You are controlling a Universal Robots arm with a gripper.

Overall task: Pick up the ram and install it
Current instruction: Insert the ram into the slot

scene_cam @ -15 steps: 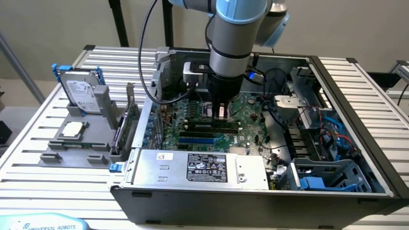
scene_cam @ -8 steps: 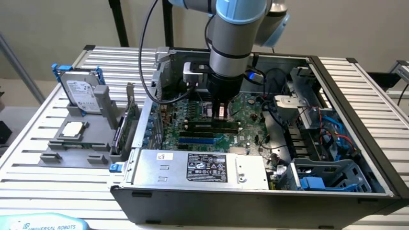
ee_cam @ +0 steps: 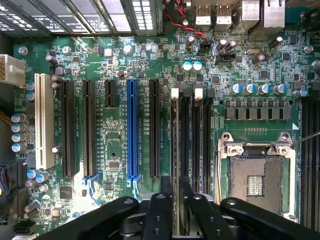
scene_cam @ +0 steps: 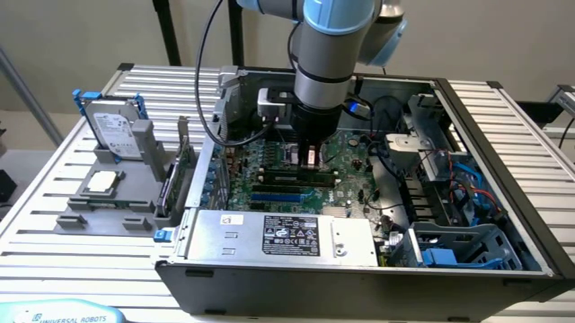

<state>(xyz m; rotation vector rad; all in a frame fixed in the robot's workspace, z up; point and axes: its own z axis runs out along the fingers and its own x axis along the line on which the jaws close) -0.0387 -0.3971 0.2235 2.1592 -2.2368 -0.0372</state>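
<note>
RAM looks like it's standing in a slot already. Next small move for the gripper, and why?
Probably a straight lift clear, with no sideways motion. In the wrist view the ram stands edge-on in a black memory slot beside the empty CPU socket, and the gripper straddles its near end. The exterior view shows the gripper low over the motherboard. Whether the stick is fully seated can't be told.

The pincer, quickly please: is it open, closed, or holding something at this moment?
Pincer: its fingers stand on both sides of the ram, seen edge-on in a motherboard slot; whether they grip or have let go cannot be told.
</note>
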